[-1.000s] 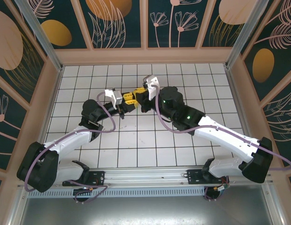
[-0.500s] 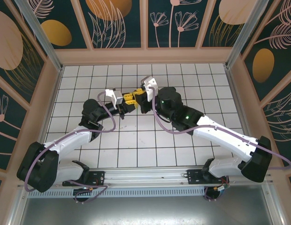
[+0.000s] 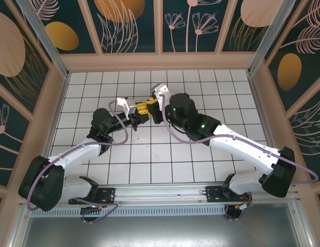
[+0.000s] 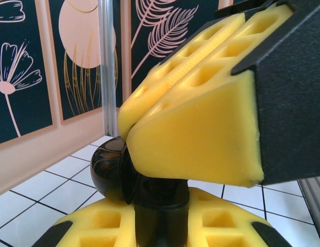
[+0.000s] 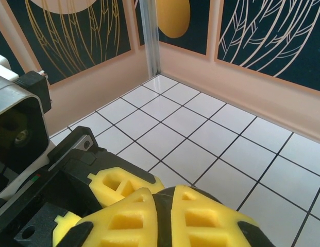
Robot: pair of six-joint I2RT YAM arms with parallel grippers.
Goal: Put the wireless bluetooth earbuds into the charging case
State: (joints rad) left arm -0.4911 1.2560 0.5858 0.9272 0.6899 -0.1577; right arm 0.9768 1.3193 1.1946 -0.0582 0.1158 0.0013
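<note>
My left gripper [image 3: 140, 111] [image 4: 162, 211] is shut on a glossy black charging case [image 4: 112, 170], held upright between its two yellow pads with the round lid swung open to the left. My right gripper [image 3: 151, 104] [image 5: 167, 203] meets it from the right above mid-table. Its yellow fingertips [image 4: 201, 134] rest together on the case's open top. In the right wrist view its pads stand almost together, and the narrow slit between them shows only dark. The earbuds are hidden from view, so I cannot tell whether one sits between those pads.
The white tiled floor [image 3: 149, 154] is boxed in by low peach walls [image 3: 160, 60] with dark patterned panels above. Both arms reach in from the near edge and cross the middle. Open tiles lie behind the grippers and to both sides.
The right arm has swung a little left and farther back, bringing its gripper tighter against the left gripper. The left arm has barely moved and keeps its hold on the case.
</note>
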